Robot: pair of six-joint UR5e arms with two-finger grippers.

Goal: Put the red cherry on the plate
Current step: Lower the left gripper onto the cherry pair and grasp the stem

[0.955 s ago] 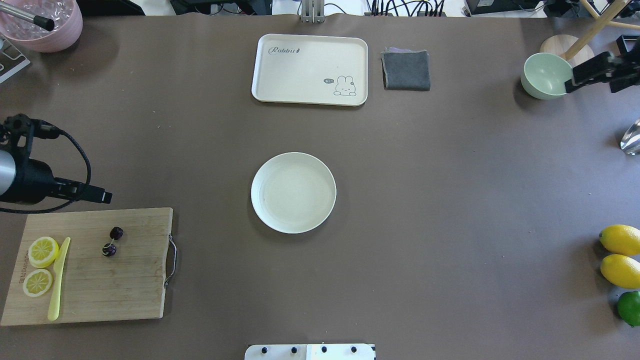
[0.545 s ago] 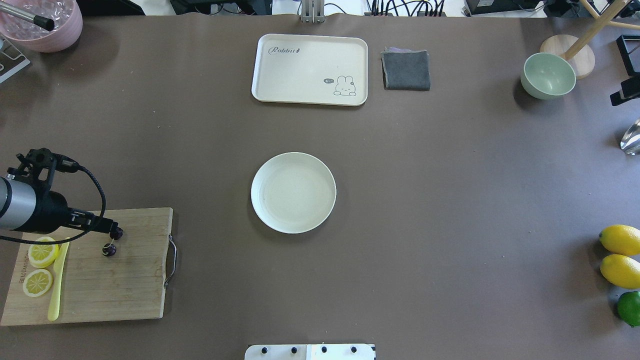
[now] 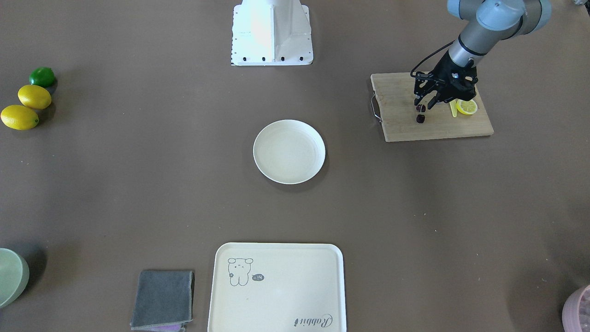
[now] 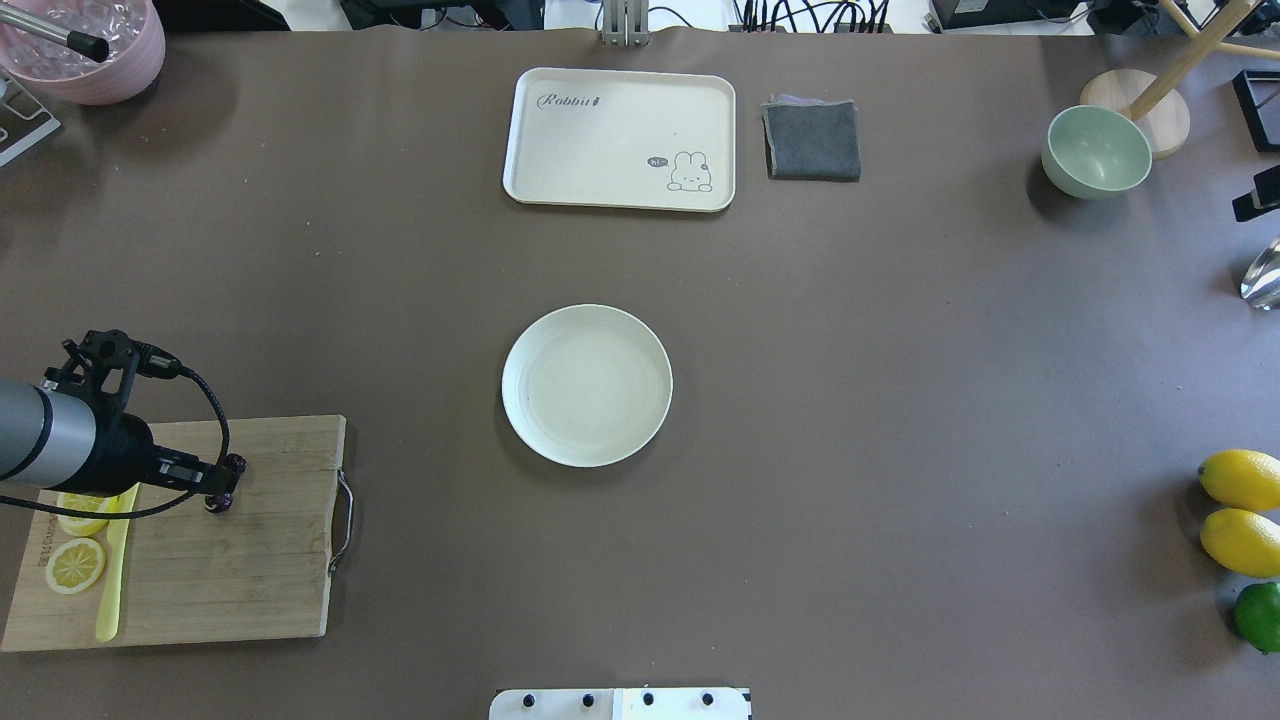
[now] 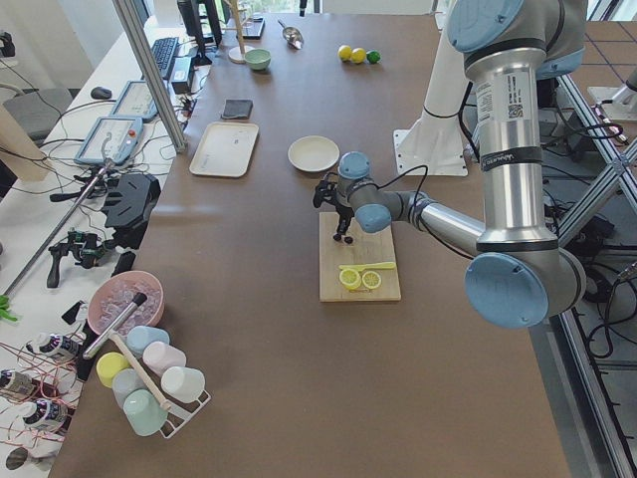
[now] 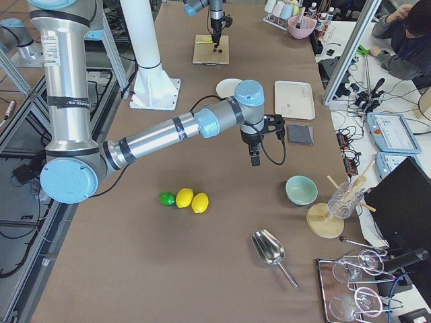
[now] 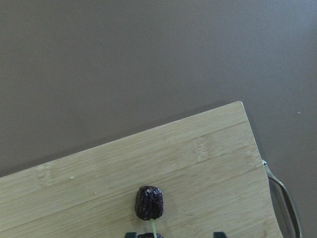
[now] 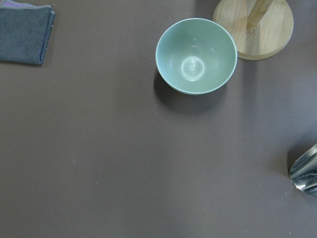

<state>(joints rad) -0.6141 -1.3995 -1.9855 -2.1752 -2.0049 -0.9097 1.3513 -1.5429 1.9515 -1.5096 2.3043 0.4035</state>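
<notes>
The red cherry (image 7: 149, 203) is a dark maroon pair on a thin stem, lying on the wooden cutting board (image 4: 230, 580) at the table's near left. My left gripper (image 4: 222, 490) hangs open just above the pair. In the left wrist view one cherry lies ahead of the fingertips (image 7: 130, 234) and the other sits low between them. In the front view the open fingers (image 3: 417, 99) straddle the upper cherry (image 3: 420, 109). The round cream plate (image 4: 587, 385) stands bare at the table's middle. My right gripper (image 6: 254, 158) is at the far right edge; it is open.
Lemon slices (image 4: 75, 565) and a yellow knife (image 4: 110, 590) lie on the board beside the left arm. A rabbit tray (image 4: 620, 138), grey cloth (image 4: 812, 140) and green bowl (image 4: 1095, 150) line the far side. Lemons (image 4: 1240, 478) and a lime (image 4: 1258, 615) sit at the right.
My left gripper has come over the board's far edge and down onto the cherry pair. The right arm has pulled away from the green bowl toward the right edge.
</notes>
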